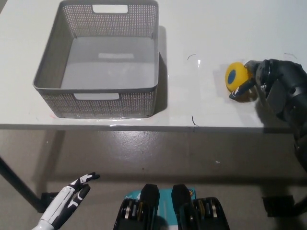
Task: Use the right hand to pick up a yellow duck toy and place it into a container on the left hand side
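While gripped, duck (236, 76) base leftward.

Basket (98, 91) on table (201, 28) left; duck toy (237, 76) right, touching right hand (268, 81).

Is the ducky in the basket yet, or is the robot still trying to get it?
Not yet. The gray basket has nothing in it. The yellow duck toy sits on the white table, far right of the basket. The black right robot hand is against it, fingers curling around, but no firm hold shows. Lifting, carrying and dropping remain. The white left robot hand rests low, open.
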Motion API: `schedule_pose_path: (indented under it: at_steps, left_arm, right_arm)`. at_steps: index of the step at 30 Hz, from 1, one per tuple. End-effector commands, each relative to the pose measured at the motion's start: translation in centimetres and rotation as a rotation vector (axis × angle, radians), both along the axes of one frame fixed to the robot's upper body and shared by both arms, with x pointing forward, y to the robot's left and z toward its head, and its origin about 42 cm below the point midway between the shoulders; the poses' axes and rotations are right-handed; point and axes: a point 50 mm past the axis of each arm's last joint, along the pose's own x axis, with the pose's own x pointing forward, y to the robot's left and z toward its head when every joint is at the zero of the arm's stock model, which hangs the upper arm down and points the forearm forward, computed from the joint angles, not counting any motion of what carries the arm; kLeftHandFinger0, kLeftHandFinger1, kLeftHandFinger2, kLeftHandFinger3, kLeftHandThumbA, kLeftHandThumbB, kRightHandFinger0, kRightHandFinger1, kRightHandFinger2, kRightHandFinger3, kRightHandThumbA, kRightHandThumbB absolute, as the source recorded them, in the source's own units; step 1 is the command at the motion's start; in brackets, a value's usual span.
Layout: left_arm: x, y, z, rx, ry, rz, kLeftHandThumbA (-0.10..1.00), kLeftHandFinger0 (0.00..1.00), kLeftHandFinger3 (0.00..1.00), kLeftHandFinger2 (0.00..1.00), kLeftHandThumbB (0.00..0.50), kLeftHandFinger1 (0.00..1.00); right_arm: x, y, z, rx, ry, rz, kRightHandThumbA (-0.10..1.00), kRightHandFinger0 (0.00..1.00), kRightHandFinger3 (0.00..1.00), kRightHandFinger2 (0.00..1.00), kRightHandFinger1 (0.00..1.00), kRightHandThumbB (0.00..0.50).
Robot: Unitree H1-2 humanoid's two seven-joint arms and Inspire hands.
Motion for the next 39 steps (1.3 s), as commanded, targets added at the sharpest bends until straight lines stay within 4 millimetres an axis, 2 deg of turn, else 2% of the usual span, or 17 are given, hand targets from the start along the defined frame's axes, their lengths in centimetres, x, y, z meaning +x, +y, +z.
schedule_pose_path:
  at_steps: [1, 2, 3, 6, 7, 8, 9, 13, 14, 18, 23, 26, 29, 33, 34, 37, 39]
  left_arm:
    - [0.7, -0.2, 1.3, 0.004, -0.062, -0.016, 1.00, 1.00, 1.00, 1.00, 0.478, 1.00]
    - [0.7, -0.2, 1.3, 0.006, -0.061, -0.017, 1.00, 1.00, 1.00, 1.00, 0.480, 1.00]
    - [0.7, -0.2, 1.3, 0.007, -0.059, -0.016, 1.00, 1.00, 1.00, 1.00, 0.485, 1.00]
    - [1.1, -0.1, 1.6, 0.012, -0.061, -0.014, 1.00, 1.00, 1.00, 1.00, 0.495, 1.00]
    - [1.0, -0.2, 1.5, 0.012, -0.059, -0.016, 1.00, 1.00, 1.00, 1.00, 0.496, 1.00]
    - [1.0, -0.2, 1.5, 0.013, -0.061, -0.018, 1.00, 1.00, 1.00, 1.00, 0.491, 1.00]
    - [1.0, -0.2, 1.5, 0.019, -0.063, -0.019, 1.00, 1.00, 1.00, 1.00, 0.493, 1.00]
    - [1.1, -0.2, 1.6, 0.025, -0.061, -0.021, 1.00, 1.00, 1.00, 1.00, 0.495, 1.00]
    - [1.1, -0.2, 1.6, 0.028, -0.059, -0.020, 1.00, 1.00, 1.00, 1.00, 0.497, 1.00]
    - [1.1, -0.2, 1.6, 0.033, -0.053, -0.020, 1.00, 1.00, 1.00, 1.00, 0.500, 1.00]
    - [1.1, -0.3, 1.6, 0.030, -0.059, -0.018, 1.00, 1.00, 1.00, 1.00, 0.496, 1.00]
    - [1.3, -0.3, 1.8, 0.038, -0.065, -0.016, 1.00, 1.00, 1.00, 1.00, 0.491, 1.00]
    - [1.3, -0.2, 1.7, 0.036, -0.060, -0.015, 1.00, 1.00, 1.00, 1.00, 0.493, 1.00]
    - [1.3, -0.3, 1.6, 0.042, -0.058, -0.016, 1.00, 1.00, 1.00, 1.00, 0.489, 1.00]
    - [1.1, -0.3, 1.5, 0.045, -0.058, -0.015, 1.00, 1.00, 1.00, 1.00, 0.478, 1.00]
    - [0.8, -0.3, 1.5, 0.048, -0.057, -0.016, 1.00, 1.00, 1.00, 1.00, 0.475, 1.00]
    - [0.8, -0.3, 1.5, 0.050, -0.055, -0.017, 1.00, 1.00, 1.00, 1.00, 0.473, 1.00]
  right_arm:
    - [1.3, -0.5, 4.9, 0.100, -0.490, 0.026, 0.13, 0.24, 0.58, 0.40, 0.28, 0.245]
    - [1.3, -0.6, 4.9, 0.131, -0.531, 0.030, -0.05, 0.05, 0.30, 0.19, 0.06, 0.210]
    - [1.2, -0.6, 4.8, 0.159, -0.549, 0.033, -0.10, 0.00, 0.20, 0.14, 0.00, 0.190]
    - [1.4, -0.6, 5.3, 0.188, -0.568, 0.024, -0.10, 0.03, 0.47, 0.35, 0.16, 0.194]
    - [1.3, -0.7, 5.3, 0.190, -0.570, 0.022, -0.10, 0.02, 0.43, 0.33, 0.15, 0.193]
    - [1.3, -0.7, 5.3, 0.192, -0.571, 0.020, -0.10, 0.05, 0.40, 0.33, 0.15, 0.196]
    - [1.3, -0.7, 5.3, 0.200, -0.582, 0.016, -0.10, 0.00, 0.32, 0.25, 0.09, 0.192]
    - [1.3, -0.9, 5.2, 0.212, -0.605, 0.012, -0.10, 0.00, 0.30, 0.27, 0.05, 0.181]
    - [1.2, -1.0, 5.1, 0.215, -0.610, 0.011, -0.10, 0.00, 0.35, 0.32, 0.06, 0.176]
    - [1.2, -1.0, 5.1, 0.226, -0.613, 0.005, -0.10, 0.00, 0.49, 0.40, 0.12, 0.151]
    - [1.3, -0.8, 5.6, 0.256, -0.648, -0.004, -0.10, 0.00, 0.54, 0.43, 0.14, 0.164]
    - [1.5, -0.5, 6.7, 0.295, -0.698, 0.003, -0.10, 0.00, 0.60, 0.46, 0.13, 0.162]
    - [1.8, 0.5, 8.8, 0.345, -0.749, 0.014, -0.10, 0.00, 0.72, 0.59, 0.23, 0.145]
    - [2.1, 1.8, 11.4, 0.401, -0.818, 0.038, -0.10, 0.00, 0.67, 0.58, 0.23, 0.131]
    - [2.2, 2.3, 12.2, 0.417, -0.831, 0.046, -0.10, 0.00, 0.50, 0.51, 0.19, 0.115]
    - [2.3, 3.5, 13.9, 0.456, -0.869, 0.072, -0.10, 0.00, 0.25, 0.38, 0.09, 0.094]
    - [2.3, 4.4, 14.9, 0.469, -0.888, 0.093, -0.10, 0.00, 0.33, 0.44, 0.11, 0.090]
